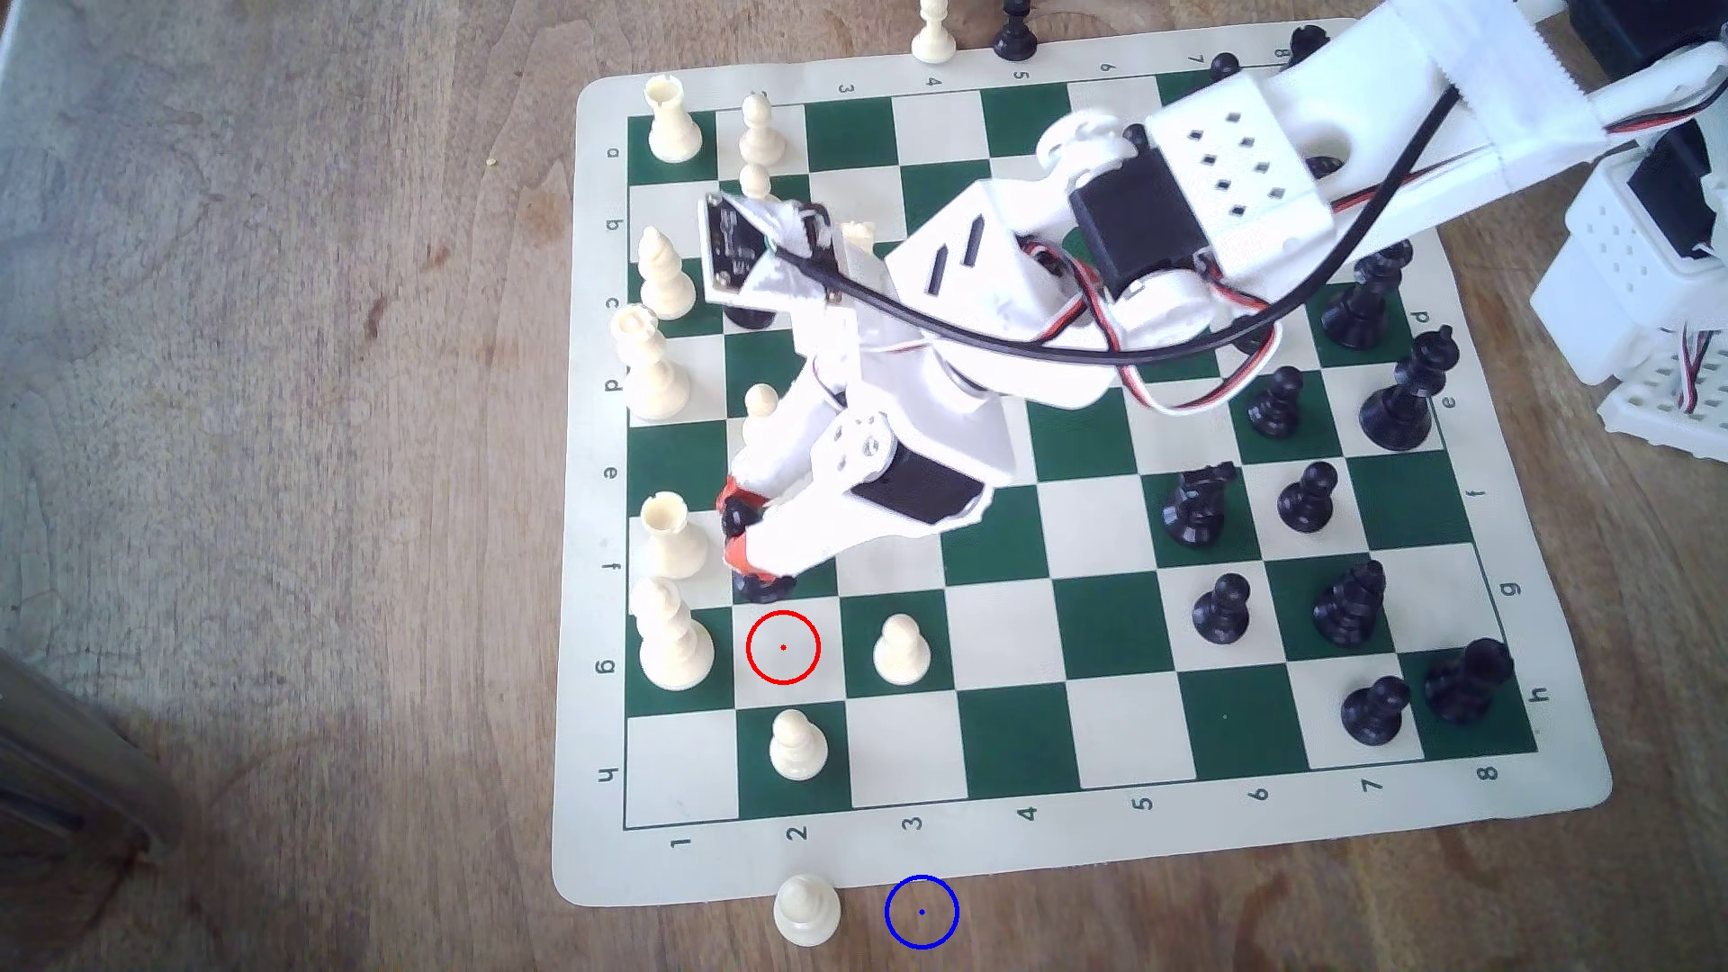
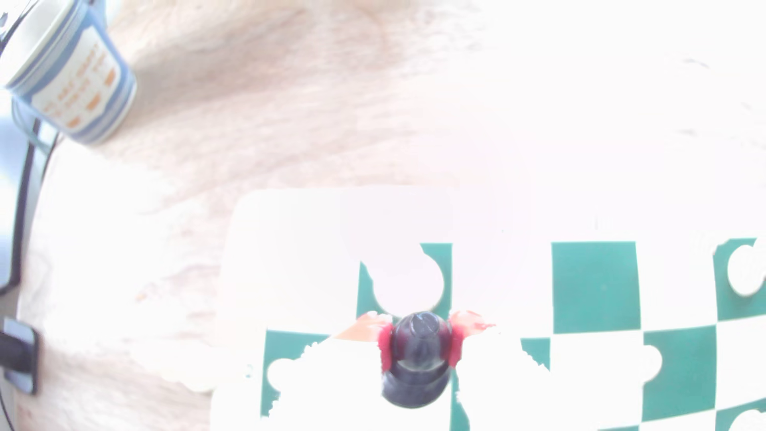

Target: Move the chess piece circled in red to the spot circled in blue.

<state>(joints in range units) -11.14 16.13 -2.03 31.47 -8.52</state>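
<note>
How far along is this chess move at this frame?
Done: the gripper is shut on the black chess piece, and the red-ringed square is bare. In hand: the piece is held above the board, beside that square. Left: carrying it off the board to the blue-ringed spot and releasing.

The mat (image 1: 1552, 804) is showing printed coordinates on its cream border. Along the near edge the numbers 1 to 8 are running from the exterior view's left to right; along the far edge 3 to 8 are reading upside down. Letters a to h are running down the left border, and d to h down the right. The cup (image 2: 74, 78) is carrying orange print too blurred to read.
</note>
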